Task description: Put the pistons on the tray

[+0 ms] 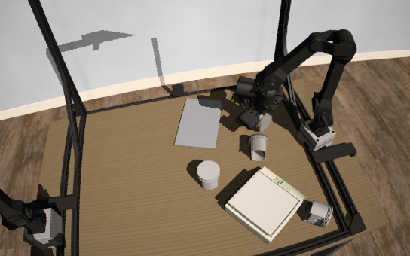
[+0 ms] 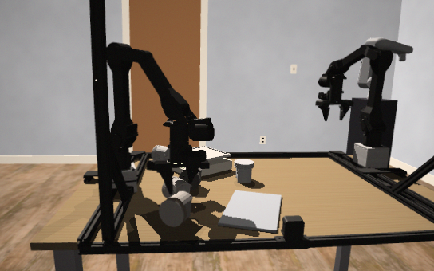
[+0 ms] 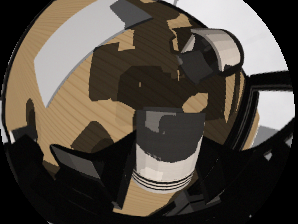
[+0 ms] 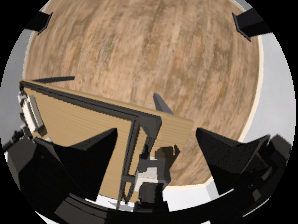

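The flat steel tray (image 1: 197, 126) (image 2: 255, 205) (image 3: 65, 55) lies flat and bare. My left gripper (image 2: 182, 189) (image 3: 164, 133) is shut on a lying piston (image 1: 266, 123) (image 3: 167, 162), fingers at both its sides, low at the bench. Another piston (image 2: 174, 212) (image 3: 230, 49) lies just beyond it, hidden under the arm in the top view. A third piston (image 1: 258, 142) lies in front of the held one. One piston (image 1: 209, 171) (image 2: 244, 172) stands crown up. Another piston (image 1: 319, 213) (image 2: 159, 152) lies beside the scale. My right gripper (image 2: 334, 119) (image 4: 158, 132) is open and empty, high in the air.
The scale (image 1: 264, 203) (image 2: 217, 167) stands bare on the bench; its display is unreadable. A small black block (image 1: 178, 90) (image 2: 293, 228) sits on the frame rail behind the tray. Dark frame rails and posts surround the bench.
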You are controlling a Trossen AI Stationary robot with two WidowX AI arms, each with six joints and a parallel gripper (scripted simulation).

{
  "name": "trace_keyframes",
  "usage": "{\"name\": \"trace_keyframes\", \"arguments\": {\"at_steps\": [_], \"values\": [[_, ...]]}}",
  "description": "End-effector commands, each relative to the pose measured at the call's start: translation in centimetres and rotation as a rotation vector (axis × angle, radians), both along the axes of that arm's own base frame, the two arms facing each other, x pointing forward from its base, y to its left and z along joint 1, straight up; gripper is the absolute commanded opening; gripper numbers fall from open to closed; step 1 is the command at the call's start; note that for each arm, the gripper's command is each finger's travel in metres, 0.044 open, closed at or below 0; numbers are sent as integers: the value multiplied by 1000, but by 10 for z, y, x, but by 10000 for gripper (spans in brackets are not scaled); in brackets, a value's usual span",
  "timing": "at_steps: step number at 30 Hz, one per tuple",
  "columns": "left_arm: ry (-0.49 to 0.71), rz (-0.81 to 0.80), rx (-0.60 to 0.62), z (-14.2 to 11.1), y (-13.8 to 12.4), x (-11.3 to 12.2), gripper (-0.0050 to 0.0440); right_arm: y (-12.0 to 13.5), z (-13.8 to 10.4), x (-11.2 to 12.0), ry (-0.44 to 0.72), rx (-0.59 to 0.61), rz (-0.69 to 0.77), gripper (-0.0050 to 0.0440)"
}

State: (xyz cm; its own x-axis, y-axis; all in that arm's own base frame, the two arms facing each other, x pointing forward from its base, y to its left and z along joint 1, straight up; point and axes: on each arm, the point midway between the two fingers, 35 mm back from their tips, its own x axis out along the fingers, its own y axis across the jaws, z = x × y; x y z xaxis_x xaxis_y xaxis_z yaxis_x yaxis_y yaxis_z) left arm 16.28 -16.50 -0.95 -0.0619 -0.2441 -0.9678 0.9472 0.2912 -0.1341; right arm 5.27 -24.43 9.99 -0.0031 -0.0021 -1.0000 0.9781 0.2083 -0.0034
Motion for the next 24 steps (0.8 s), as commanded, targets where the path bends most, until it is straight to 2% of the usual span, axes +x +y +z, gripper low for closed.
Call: {"name": "trace_keyframes", "arguments": {"at_steps": [1,12,24], "values": [[10,0,19,-4,4,-3,158,0,0,0,-3,2,4,440],[10,0,19,-4,4,-3,158,0,0,0,-3,2,4,440],[10,0,19,13,4,-3,158,0,0,0,-3,2,4,440]]}}
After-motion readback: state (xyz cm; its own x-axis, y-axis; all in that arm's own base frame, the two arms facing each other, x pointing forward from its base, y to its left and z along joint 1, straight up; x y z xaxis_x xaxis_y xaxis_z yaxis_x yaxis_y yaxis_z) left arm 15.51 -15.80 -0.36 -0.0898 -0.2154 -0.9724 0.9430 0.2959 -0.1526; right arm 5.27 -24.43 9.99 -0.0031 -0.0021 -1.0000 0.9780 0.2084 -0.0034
